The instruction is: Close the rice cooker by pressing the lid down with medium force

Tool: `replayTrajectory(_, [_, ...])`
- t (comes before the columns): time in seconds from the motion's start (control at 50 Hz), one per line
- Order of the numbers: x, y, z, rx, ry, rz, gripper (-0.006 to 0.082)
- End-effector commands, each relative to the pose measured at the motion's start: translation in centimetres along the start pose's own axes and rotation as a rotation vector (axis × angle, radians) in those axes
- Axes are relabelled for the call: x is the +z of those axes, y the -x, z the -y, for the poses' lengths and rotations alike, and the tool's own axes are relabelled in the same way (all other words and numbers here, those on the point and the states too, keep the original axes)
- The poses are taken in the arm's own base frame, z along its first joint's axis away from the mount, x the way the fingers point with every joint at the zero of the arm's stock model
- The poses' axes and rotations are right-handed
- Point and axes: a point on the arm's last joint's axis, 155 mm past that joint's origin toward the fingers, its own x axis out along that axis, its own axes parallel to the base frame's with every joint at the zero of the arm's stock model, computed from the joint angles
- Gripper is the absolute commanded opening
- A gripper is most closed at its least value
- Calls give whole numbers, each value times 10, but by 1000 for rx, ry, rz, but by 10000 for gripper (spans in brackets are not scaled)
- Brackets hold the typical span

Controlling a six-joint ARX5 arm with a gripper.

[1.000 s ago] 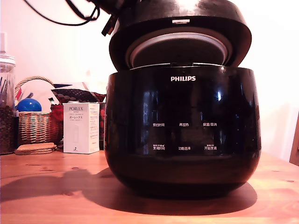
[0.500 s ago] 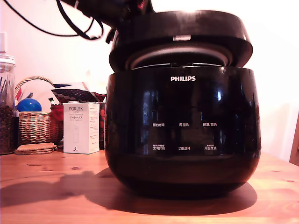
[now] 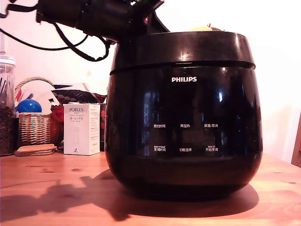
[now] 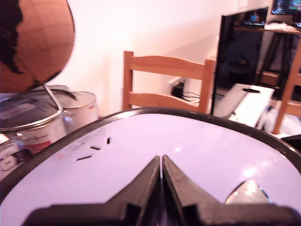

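The glossy black rice cooker with white PHILIPS lettering stands mid-table in the exterior view. Its black lid now lies flat on the body, only a thin seam between them; the underside disc is hidden. My arm reaches in from the exterior view's upper left, and my gripper's tips are hidden behind the lid's rear top there. In the wrist view my gripper is shut, its two black fingers pressed together with their tips resting on the shiny top of the lid. Nothing sits between the fingers.
At the exterior view's left stand a white PORLEX box, a wicker basket with a blue ball, a glass jar and a cork coaster. The wrist view shows a wooden chair, steel pots and a globe.
The lid has swung down from tilted half-open to flat on the cooker body. My arm has come lower with it, pressing on the lid's top.
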Motion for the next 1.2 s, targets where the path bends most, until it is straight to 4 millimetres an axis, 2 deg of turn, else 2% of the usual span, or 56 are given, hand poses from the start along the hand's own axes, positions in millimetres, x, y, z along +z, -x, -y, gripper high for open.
replayTrajectory(0.0, [-61,3,5,-2,30,-136,-22])
replayTrajectory(0.38, [-90,6,28,-4,-21,-208,-22])
replayTrajectory(0.64, [-116,16,29,11,-13,-259,-22])
replayTrajectory(0.86, [-127,24,28,39,4,-247,-22])
replayTrajectory(1.0, [-126,23,31,35,-1,-240,-22])
replayTrajectory(1.18, [-103,20,32,31,-15,-159,-22])
